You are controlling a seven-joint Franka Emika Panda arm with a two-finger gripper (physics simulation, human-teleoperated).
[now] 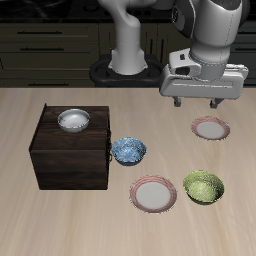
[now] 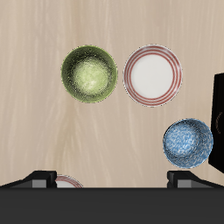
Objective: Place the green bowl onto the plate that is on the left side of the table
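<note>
The green bowl point(image 1: 204, 187) sits upright on the table near the front edge; it also shows in the wrist view point(image 2: 89, 73). The plate on the left side of the table point(image 1: 211, 129) lies farther back, almost under my gripper; the wrist view shows only a sliver of its rim point(image 2: 66, 182). My gripper point(image 1: 197, 101) hangs above the table, open and empty, behind the green bowl and well above it. Its fingertips point(image 2: 39, 178) stand wide apart.
A second, alike plate point(image 1: 154, 194) lies beside the green bowl point(image 2: 153, 74). A blue speckled bowl point(image 1: 128, 150) sits next to a dark wooden box point(image 1: 70, 158). A white-grey bowl point(image 1: 74, 120) rests on top of the box.
</note>
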